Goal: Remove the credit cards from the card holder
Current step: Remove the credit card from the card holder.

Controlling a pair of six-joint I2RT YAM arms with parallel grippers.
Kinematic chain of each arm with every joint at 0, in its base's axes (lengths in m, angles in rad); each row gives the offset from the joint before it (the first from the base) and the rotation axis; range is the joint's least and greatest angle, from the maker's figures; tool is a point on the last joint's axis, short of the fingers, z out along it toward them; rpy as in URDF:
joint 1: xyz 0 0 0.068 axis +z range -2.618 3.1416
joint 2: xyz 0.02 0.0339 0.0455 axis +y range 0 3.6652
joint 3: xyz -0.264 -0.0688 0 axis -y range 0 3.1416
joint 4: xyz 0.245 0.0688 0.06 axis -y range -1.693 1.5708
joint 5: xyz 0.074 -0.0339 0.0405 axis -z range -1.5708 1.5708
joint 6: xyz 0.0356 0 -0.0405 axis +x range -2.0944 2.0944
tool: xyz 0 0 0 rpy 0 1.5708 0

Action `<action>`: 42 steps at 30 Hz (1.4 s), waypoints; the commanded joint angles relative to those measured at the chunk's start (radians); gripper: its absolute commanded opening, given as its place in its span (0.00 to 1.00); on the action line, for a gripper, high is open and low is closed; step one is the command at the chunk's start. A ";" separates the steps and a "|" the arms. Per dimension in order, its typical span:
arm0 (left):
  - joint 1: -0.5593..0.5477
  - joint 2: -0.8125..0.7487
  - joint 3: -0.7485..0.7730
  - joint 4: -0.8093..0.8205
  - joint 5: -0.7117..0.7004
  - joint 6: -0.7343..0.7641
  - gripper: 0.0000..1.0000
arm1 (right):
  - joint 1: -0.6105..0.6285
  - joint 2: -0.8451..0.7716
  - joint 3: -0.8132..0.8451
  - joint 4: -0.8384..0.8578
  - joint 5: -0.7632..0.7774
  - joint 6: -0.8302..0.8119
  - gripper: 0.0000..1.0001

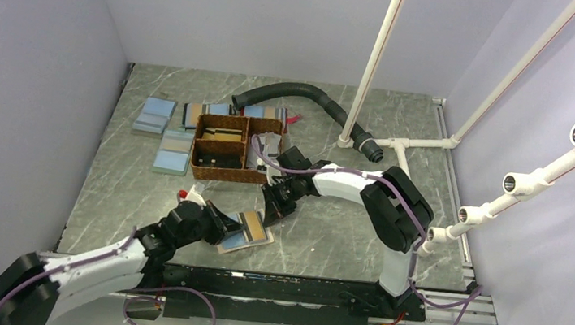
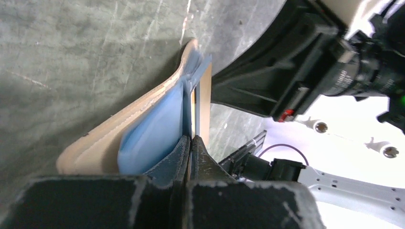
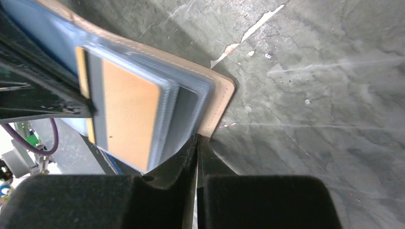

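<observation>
- Left gripper [image 2: 191, 139] has its two fingers closed flat on a thin light blue inner leaf of the card holder [image 2: 148, 131], with no gap between them.
- My right gripper [image 3: 197, 140] has its fingers pressed together at the tan rim of the holder. I cannot tell if something thin is pinched there.
- I see the holder lying open on the grey-green marbled table [image 1: 325, 232], near the front edge and between the two grippers.
- Its outer skin is smooth tan leather with a stitched, rounded corner. Inside there are light blue faces and clear, glossy plastic sleeves.
- One flat orange-tan card [image 3: 129, 117] sits in the top sleeve, its corners rounded.
- In the top view the open holder lies diagonally, with its long axis from the left gripper up toward the right gripper.
- Behind it, well apart, stands a brown woven basket [image 1: 224, 149] with three compartments. Some light blue flat rectangles [image 1: 155, 115] lie to the left of the basket.
- A black ribbed hose [image 1: 308, 99] curves at the far side, beside a white pipe frame [image 1: 373, 66].
- Both arms crowd around the holder, and in each wrist view the other arm blocks one side.
</observation>
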 commanded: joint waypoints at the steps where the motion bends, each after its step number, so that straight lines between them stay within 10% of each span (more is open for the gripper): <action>1: 0.001 -0.196 0.006 -0.238 -0.039 -0.042 0.00 | 0.014 0.050 -0.025 -0.058 0.090 -0.033 0.07; 10: 0.002 -0.380 0.047 -0.491 -0.024 -0.010 0.00 | 0.010 0.015 -0.017 -0.056 0.032 -0.065 0.12; 24: 0.001 -0.140 0.211 -0.256 0.139 0.532 0.00 | -0.157 -0.214 -0.034 -0.220 -0.426 -0.598 0.88; 42: 0.001 0.048 0.336 -0.065 0.418 0.808 0.00 | -0.176 -0.140 0.081 -0.369 -0.467 -1.061 0.95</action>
